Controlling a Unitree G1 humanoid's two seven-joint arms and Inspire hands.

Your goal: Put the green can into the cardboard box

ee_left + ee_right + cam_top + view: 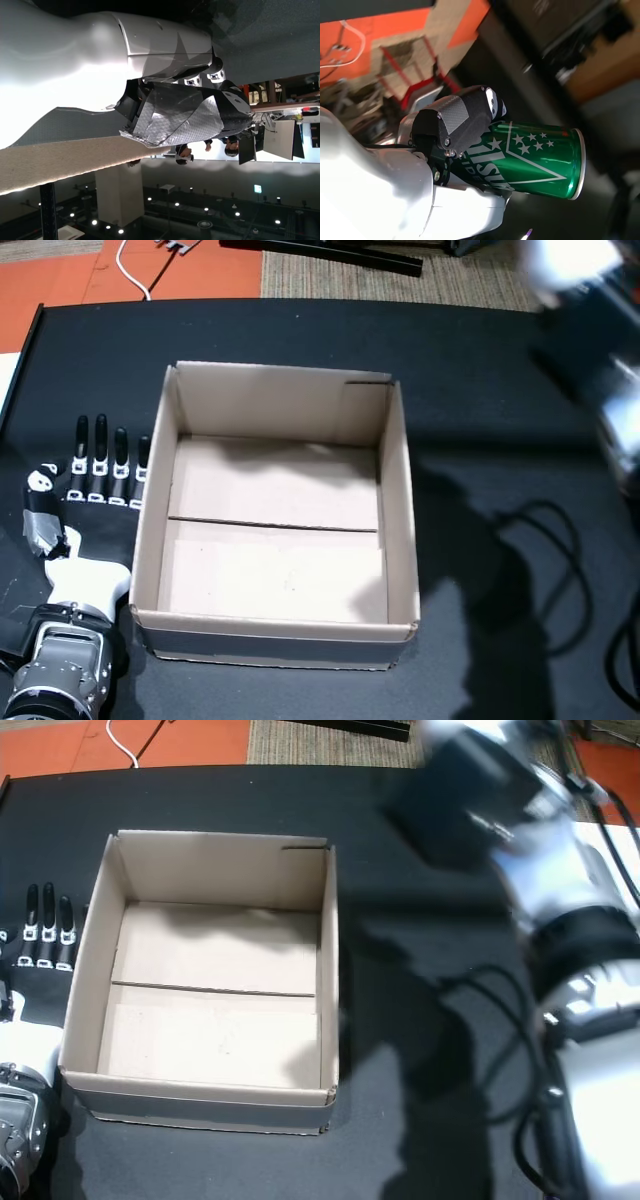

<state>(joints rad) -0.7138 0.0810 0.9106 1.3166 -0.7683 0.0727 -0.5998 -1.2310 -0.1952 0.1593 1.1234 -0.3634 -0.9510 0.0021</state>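
The robot's right hand (465, 135) is clamped around the green can (530, 157), seen in the right wrist view, while its blurred arm hangs to the right of the cardboard box (275, 510). The box, empty, lies toward the robot's left. The left hand (85, 490) hovers low beside the box, fingers partly spread, holding nothing.

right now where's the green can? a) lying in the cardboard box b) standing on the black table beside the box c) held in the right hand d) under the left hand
c: the right wrist view shows the right hand closed around the green can, while both head views show the cardboard box empty and the left hand hovering low beside it holding nothing.
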